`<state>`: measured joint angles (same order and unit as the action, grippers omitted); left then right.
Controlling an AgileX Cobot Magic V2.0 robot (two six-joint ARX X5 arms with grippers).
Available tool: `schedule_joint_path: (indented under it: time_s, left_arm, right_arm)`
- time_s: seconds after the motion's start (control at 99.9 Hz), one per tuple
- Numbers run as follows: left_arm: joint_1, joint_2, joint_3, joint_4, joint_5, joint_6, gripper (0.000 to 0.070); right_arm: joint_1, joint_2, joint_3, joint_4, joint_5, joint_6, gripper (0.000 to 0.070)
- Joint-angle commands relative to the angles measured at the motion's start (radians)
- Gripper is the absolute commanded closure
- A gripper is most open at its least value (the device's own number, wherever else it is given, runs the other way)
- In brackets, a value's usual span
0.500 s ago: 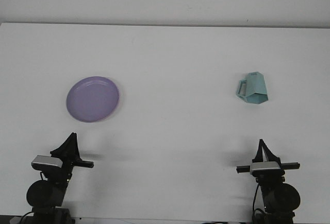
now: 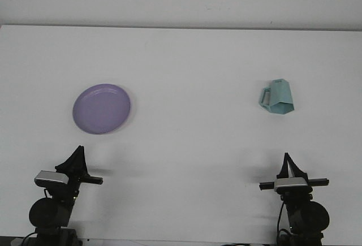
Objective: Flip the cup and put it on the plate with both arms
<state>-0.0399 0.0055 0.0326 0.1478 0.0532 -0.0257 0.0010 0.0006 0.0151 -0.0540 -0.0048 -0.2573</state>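
Observation:
A purple plate lies flat on the white table at the left. A teal cup with a handle on its left side rests on its side at the right, wide rim toward me. My left gripper sits near the front edge, below the plate and well short of it. My right gripper sits near the front edge, below the cup and apart from it. Both point away from me over the table, and neither holds anything.
The white table runs back to a pale wall at the top of the view. The arm bases stand at the front corners.

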Motion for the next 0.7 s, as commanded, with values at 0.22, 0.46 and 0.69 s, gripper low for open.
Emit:
schedule_joint_path:
  time_s: [0.22, 0.46, 0.69]
  left_arm:
    - [-0.001, -0.002, -0.018, 0.011, -0.002, -0.007, 0.0685]
    - [-0.001, -0.002, -0.018, 0.011, -0.002, -0.046, 0.0686]
    - [-0.001, -0.002, -0.018, 0.014, -0.002, -0.048, 0.0686]
  right_arm:
    - [0.001, 0.000, -0.002, 0.010, 0.001, 0.002, 0.0700]
    - [0.002, 0.000, -0.002, 0.010, -0.060, 0.211, 0.0700]
    - [0.002, 0.000, -0.002, 0.011, -0.059, 0.422, 0.0700]
